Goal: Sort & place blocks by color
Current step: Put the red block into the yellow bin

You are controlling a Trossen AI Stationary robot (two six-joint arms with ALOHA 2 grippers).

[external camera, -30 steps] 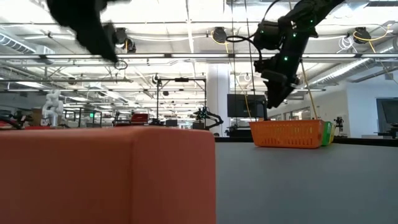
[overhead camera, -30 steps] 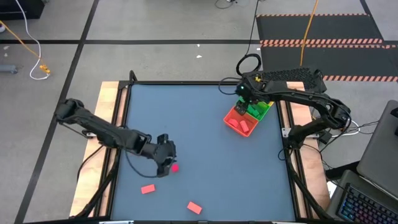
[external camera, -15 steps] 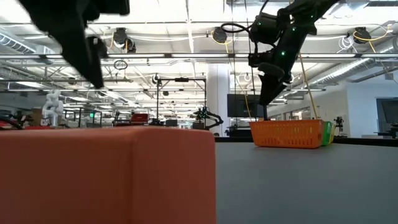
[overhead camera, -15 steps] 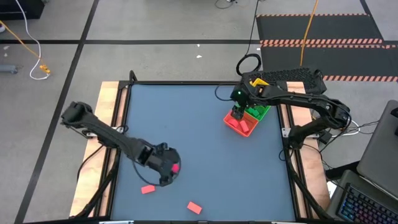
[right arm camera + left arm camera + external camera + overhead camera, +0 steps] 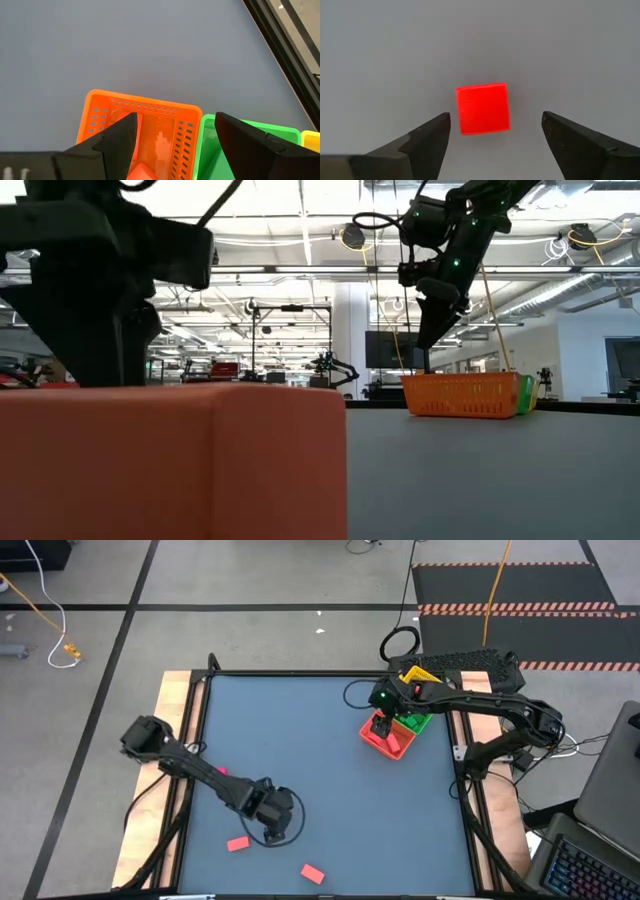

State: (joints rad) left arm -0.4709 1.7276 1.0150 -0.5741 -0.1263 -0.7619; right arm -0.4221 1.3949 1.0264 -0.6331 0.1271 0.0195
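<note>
A red cube block (image 5: 482, 108) lies flat on the grey table. My left gripper (image 5: 495, 120) points down over it, open, one finger on either side and apart from it. In the high view this gripper (image 5: 272, 818) hides the cube. Two more red blocks (image 5: 237, 843) (image 5: 312, 873) lie near the table's near edge. The nearer one (image 5: 170, 460) fills the low view's left. My right gripper (image 5: 381, 726) hangs open and empty above the red compartment (image 5: 140, 130) of the tray (image 5: 398, 748), which holds red blocks (image 5: 392, 743).
The tray stands at the table's far right, its green compartment (image 5: 415, 721) and yellow compartment (image 5: 420, 674) beyond the red one. A small pink piece (image 5: 221, 771) shows beside my left arm. Bare table lies in the middle (image 5: 320, 760).
My left gripper has gone down and toward the near edge, tipping steeper, and has opened. It now stands over the red cube, which has not moved. My right gripper has shifted from over the green compartment toward the table's left and near side, over the red compartment.
</note>
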